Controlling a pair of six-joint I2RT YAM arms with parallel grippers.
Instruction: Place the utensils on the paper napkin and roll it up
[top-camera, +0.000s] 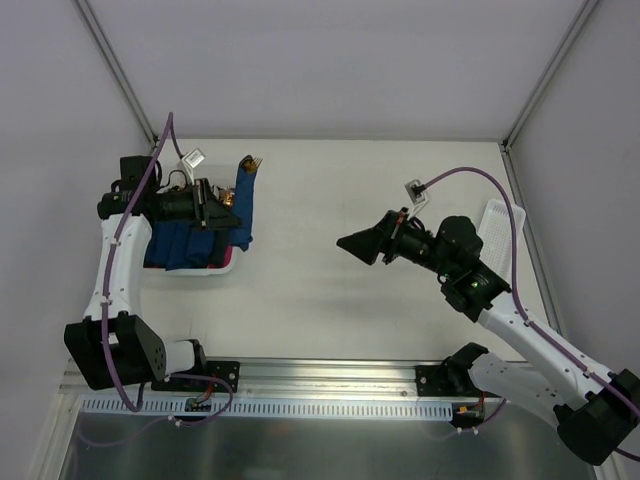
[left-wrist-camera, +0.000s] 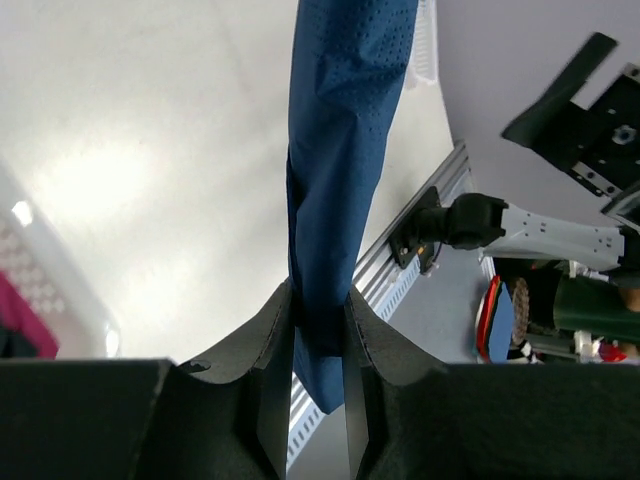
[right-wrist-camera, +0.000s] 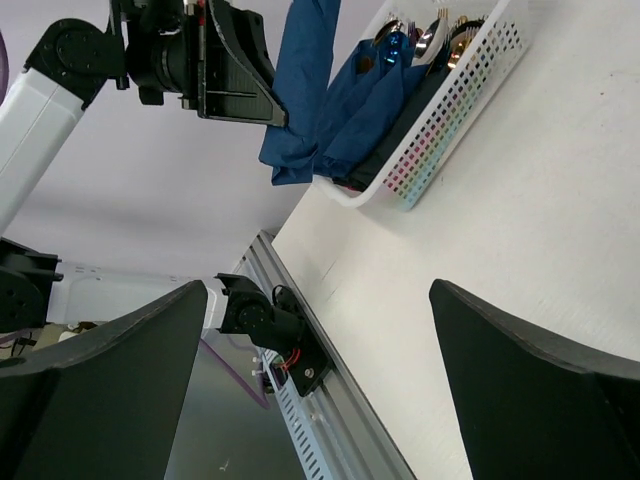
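Note:
No flat napkin sheet and no loose utensils show in any view. My left gripper (top-camera: 232, 208) is shut on a thick dark blue roll (top-camera: 243, 200) with a coppery cutlery head poking from its far end. It holds the roll in the air over the right edge of the white basket (top-camera: 200, 272). In the left wrist view the fingers (left-wrist-camera: 275, 330) pinch the roll (left-wrist-camera: 340, 150) near its lower end. The right wrist view shows the left gripper (right-wrist-camera: 272, 112) and the roll (right-wrist-camera: 300, 90) above the basket (right-wrist-camera: 450, 110). My right gripper (top-camera: 352, 245) is open and empty above mid-table, as its own view (right-wrist-camera: 315, 290) confirms.
The basket holds several more dark blue rolls (top-camera: 180, 245) with shiny cutlery heads (right-wrist-camera: 420, 35) and something pink (top-camera: 228, 262). A white perforated tray (top-camera: 498, 230) lies at the table's right edge. A metal rail (top-camera: 320, 375) runs along the near edge.

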